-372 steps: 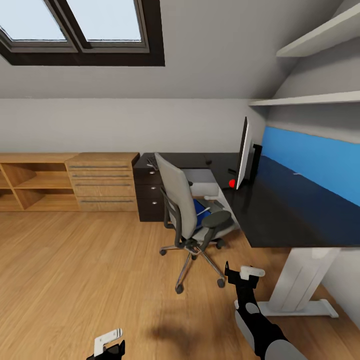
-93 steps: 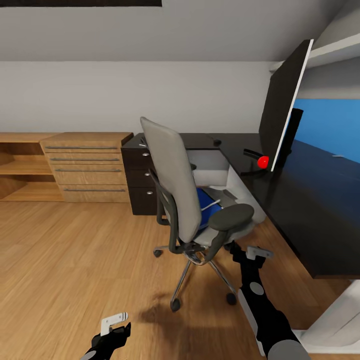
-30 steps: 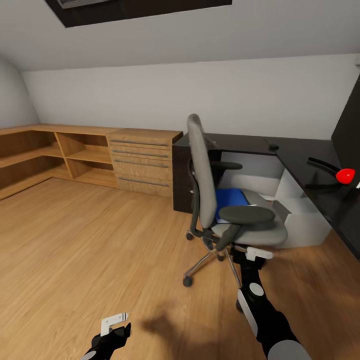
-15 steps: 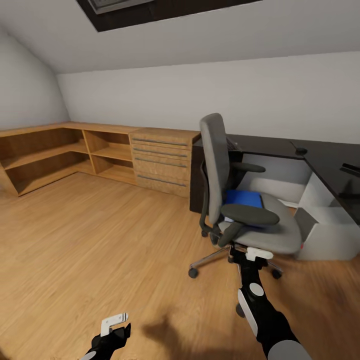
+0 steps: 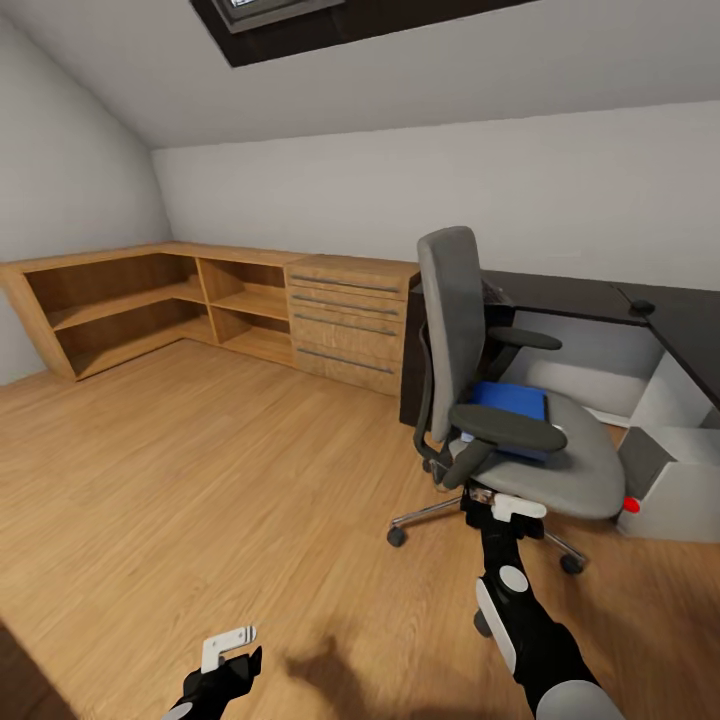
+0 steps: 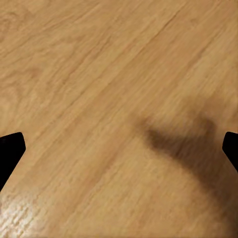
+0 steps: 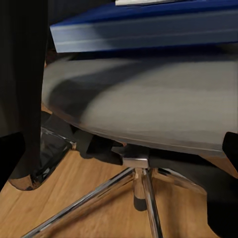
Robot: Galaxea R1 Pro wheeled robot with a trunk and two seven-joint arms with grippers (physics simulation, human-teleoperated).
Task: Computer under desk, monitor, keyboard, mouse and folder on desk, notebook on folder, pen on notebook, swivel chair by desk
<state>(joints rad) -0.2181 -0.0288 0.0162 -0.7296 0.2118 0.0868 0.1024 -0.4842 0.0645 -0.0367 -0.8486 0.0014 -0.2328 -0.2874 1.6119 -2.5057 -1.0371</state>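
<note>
I stand on the wooden floor (image 5: 200, 480) and the chair (image 5: 500, 420) is in front of me, a little to my right. On its grey seat lies the blue folder (image 5: 510, 405), and in the right wrist view I see a pale flat thing on top of the folder (image 7: 148, 25), but I cannot tell what it is. The dark desk (image 5: 600, 295) is behind the chair, along the wall. My right tool (image 5: 505, 510) is low, just beside the front edge of the seat, near the chrome base (image 7: 144, 183); its jaws are apart and hold nothing. My left tool (image 5: 225, 655) hangs over the bare floor (image 6: 99, 99), also with jaws apart and nothing between them.
</note>
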